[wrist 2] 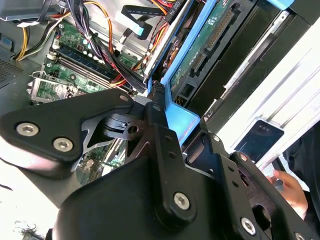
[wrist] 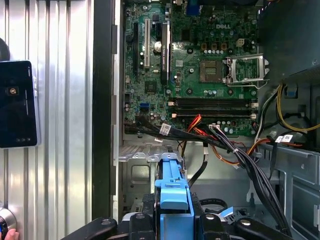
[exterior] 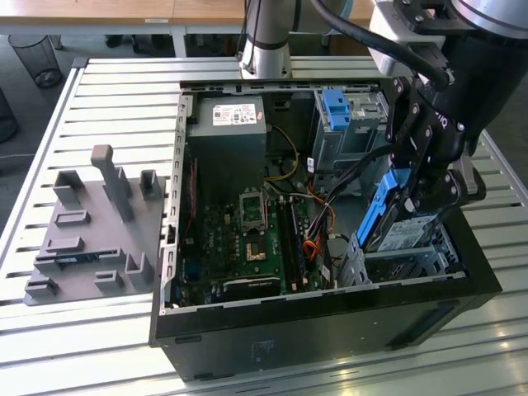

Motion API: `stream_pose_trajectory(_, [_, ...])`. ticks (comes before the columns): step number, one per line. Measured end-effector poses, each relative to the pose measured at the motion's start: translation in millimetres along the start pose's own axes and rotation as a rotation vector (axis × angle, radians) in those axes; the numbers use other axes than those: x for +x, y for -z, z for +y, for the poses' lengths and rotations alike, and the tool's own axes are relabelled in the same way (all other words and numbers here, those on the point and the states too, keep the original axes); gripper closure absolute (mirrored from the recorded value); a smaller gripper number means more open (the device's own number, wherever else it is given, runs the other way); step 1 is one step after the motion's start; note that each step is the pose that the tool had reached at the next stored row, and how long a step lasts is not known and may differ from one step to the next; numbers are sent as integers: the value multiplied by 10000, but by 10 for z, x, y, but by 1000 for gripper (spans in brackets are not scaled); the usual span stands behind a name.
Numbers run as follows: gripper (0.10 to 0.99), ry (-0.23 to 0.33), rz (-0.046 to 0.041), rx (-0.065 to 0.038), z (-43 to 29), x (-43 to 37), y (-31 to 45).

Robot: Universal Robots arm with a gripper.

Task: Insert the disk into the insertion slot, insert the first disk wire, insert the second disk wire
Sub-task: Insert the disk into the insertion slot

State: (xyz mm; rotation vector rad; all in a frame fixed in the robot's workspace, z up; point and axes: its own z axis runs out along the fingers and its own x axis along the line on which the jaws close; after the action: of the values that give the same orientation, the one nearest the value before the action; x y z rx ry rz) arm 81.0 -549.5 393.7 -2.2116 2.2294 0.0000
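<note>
**A:** Where's the disk (exterior: pixel 403 233)?

**B:** Pinched between the jaws of the gripper (exterior: pixel 429 198) and tilted steeply. Its lower edge is right over the insertion slot (exterior: pixel 417 264), in the case corner on the exterior view's right. Can't tell if they touch.

**A:** Clearance?

**B:** Tight. The cable bundle (exterior: pixel 346 177) runs just beside the blue carrier edge on the motherboard (exterior: pixel 247 239) side. The case wall (exterior: pixel 477 247) is close on the other side. The taller cage (exterior: pixel 346 124) stands behind, apart from the disk.

**A:** Outside the case?

**B:** The slatted worktop (exterior: pixel 107 91) has open room on the exterior view's left, around the grey fixture (exterior: pixel 91 223).
</note>
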Motion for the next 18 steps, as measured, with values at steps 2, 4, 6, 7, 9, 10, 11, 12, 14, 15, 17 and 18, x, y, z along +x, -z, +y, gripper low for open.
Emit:
stream_pose_trajectory(2, [722,0,0,0,0,0,-5])
stream_pose_trajectory(4, [722,0,1,0,0,0,-10])
stream_pose_trajectory(6, [722,0,1,0,0,0,-13])
stream_pose_trajectory(7, [722,0,1,0,0,0,-14])
stream_pose_trajectory(9, [722,0,1,0,0,0,-61])
stream_pose_trajectory(10, [722,0,1,0,0,0,-62])
stream_pose_trajectory(11, [722,0,0,0,0,0,-63])
stream_pose_trajectory(12, [722,0,1,0,0,0,-64])
stream_pose_trajectory(14, [722,0,-11,0,0,0,-137])
stream_pose_trajectory(15, [722,0,-49,-1,0,0,-207])
stream_pose_trajectory(17, [722,0,-50,0,0,0,-211])
stream_pose_trajectory(18, [722,0,-50,-1,0,0,-212])
